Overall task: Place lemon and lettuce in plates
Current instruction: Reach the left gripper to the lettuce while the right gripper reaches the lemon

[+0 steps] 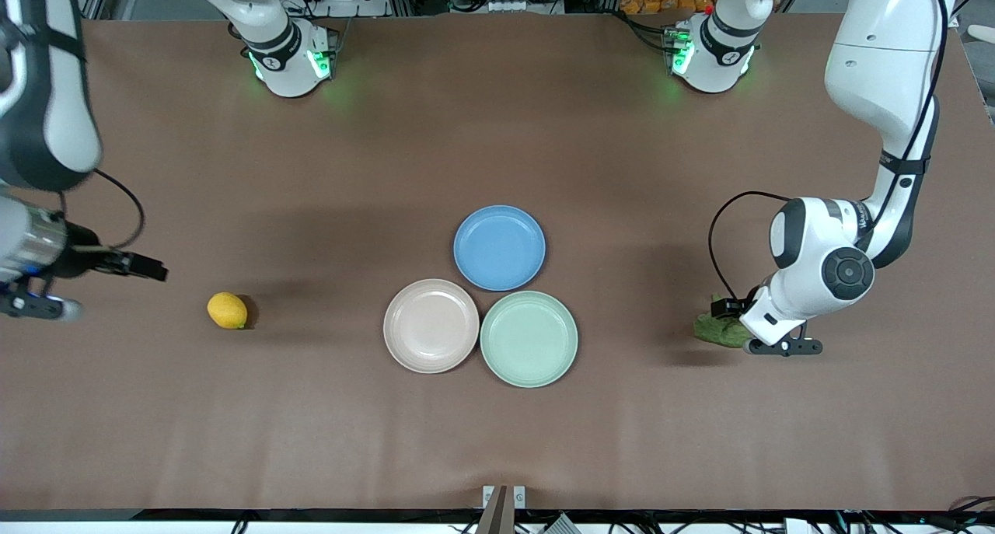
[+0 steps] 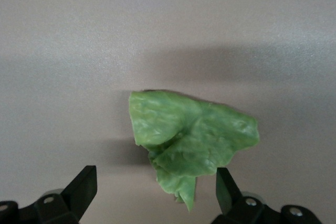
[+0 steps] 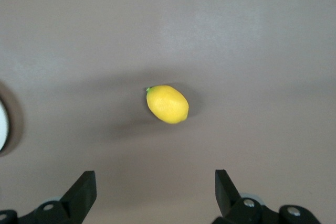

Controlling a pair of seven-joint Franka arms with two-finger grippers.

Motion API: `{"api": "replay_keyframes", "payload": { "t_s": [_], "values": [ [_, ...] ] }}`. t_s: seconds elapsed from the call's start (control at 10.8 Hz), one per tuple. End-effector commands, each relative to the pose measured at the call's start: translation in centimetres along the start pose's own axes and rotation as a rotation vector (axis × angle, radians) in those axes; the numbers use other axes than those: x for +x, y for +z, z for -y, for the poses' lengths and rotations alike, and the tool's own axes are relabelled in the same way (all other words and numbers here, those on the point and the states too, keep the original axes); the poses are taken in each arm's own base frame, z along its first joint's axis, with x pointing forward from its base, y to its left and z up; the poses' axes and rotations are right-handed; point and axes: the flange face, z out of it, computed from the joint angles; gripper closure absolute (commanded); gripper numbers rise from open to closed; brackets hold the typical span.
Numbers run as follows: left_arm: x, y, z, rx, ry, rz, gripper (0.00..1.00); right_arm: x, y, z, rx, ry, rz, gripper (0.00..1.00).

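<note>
While the small oval yellow lemon (image 1: 227,310) and ragged green lettuce leaf (image 2: 191,140) lie on the brown table (image 1: 497,441) at nine and three o'clock of the empty beige plate (image 1: 431,326) and mint plate (image 1: 528,338), both placements remain, with the left gripper (image 2: 152,190) over the lettuce and the right gripper (image 3: 155,190) over the lemon, both spread wide.

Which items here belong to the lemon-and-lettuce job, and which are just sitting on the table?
Part of the job:
- lemon, on the table toward the right arm's end
- lettuce, on the table under the open left gripper
- pinkish-beige plate, empty
- mint green plate, empty

Just lying about:
- blue plate, empty, farther from the front camera than the other two
</note>
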Motion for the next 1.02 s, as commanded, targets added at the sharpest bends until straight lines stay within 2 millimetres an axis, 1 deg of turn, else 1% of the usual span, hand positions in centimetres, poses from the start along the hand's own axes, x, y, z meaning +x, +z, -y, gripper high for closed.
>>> {"api": "replay_keyframes", "payload": {
  "t_s": [0.0,0.09,0.18,0.28,0.37,0.46,0.55,0.65,0.74,0.83,0.92],
  "values": [
    [0.8,0.6,-0.3,0.004,0.023,-0.019,0.0,0.0,3.8,0.4,0.013,-0.004,-0.018,0.0],
    [1.1,1.5,-0.4,0.002,0.024,-0.013,0.0,0.2,5.0,0.4,0.014,-0.006,-0.025,0.0],
    [1.6,1.9,-0.6,0.001,0.026,-0.016,0.0,0.2,6.7,0.4,0.014,-0.006,-0.036,0.0],
    [1.6,2.2,-0.5,0.005,0.028,-0.013,0.0,0.1,8.1,0.4,0.014,-0.009,-0.05,0.0],
    [1.5,2.9,-0.6,0.006,0.031,-0.003,0.06,0.2,9.2,0.2,0.014,-0.019,-0.065,0.0],
    [1.5,3.3,-0.6,0.007,0.033,0.002,0.15,0.3,10.4,0.2,0.012,-0.02,-0.063,0.0],
    [1.5,3.4,-0.6,0.006,0.032,0.003,0.26,0.6,11.2,0.2,0.014,-0.019,-0.07,0.0],
    [1.3,4.1,-0.7,0.003,0.025,0.013,0.5,0.7,12.6,0.1,0.013,-0.019,-0.076,0.0],
    [1.5,4.0,-0.7,0.003,0.018,0.01,0.68,0.7,14.4,0.1,0.014,-0.019,-0.095,0.0],
    [1.5,3.9,-1.0,0.004,0.022,0.007,0.88,0.7,15.8,0.4,0.013,-0.024,-0.114,0.0],
    [2.5,2.6,-1.4,0.001,0.026,-0.022,1.0,0.9,16.9,0.3,0.013,-0.025,-0.116,0.0]
  ]
}}
